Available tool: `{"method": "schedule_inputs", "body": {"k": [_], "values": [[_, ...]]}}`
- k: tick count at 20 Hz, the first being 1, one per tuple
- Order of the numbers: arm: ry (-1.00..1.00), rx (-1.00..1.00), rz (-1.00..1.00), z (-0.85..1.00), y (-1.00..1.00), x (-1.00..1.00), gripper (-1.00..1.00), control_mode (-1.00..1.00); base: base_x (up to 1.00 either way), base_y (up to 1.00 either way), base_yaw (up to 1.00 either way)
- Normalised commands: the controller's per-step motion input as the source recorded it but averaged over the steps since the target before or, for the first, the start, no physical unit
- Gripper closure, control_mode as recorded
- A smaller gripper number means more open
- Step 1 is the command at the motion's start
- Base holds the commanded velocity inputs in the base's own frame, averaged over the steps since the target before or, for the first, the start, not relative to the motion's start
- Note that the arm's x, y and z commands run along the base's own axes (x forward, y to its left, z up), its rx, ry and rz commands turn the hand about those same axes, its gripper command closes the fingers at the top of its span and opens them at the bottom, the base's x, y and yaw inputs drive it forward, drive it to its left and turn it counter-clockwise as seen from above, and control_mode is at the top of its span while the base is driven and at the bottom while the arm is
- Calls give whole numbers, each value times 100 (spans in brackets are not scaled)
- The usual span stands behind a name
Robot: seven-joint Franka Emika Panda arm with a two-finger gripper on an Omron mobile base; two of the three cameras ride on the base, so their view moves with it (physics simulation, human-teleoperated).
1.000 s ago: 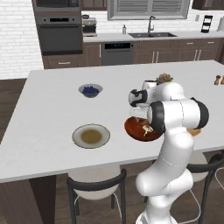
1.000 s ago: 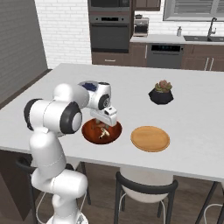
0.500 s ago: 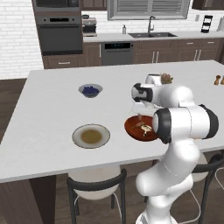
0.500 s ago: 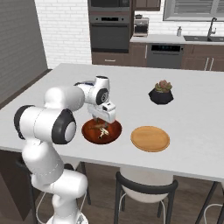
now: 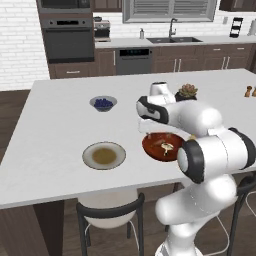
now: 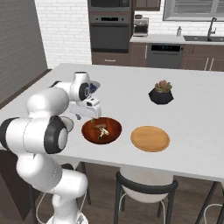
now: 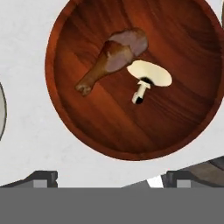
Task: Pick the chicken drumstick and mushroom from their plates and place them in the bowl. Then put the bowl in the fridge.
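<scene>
two foods lie together inside the bowl [image 7: 135, 74], straight below the pincer [image 7: 111, 177]: the chicken drumstick [image 7: 111, 59] and the mushroom [image 7: 146, 78], touching each other. the pincer hangs above the bowl's near rim, fingers spread wide and holding nothing. two plates sit either side: grey-rimmed plate [image 5: 104, 155], wooden plate [image 6: 150, 138].

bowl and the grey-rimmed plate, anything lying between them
Nothing: in the left base view only bare white counter separates the bowl from the grey-rimmed plate.
</scene>
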Motion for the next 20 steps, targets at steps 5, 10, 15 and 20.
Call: {"method": "schedule_inputs", "body": {"k": [5, 10, 15, 20], "values": [[0, -2, 23, -16, 24, 4, -100, -100, 0, 0, 0], [0, -6, 11, -41, -1, 5, -100, -100, 0, 0, 0], [0, -7, 16, -54, 0, 13, -100, -100, 0, 0, 0], [0, -2, 16, -41, 0, 14, -100, -100, 0, 0, 0]]}}
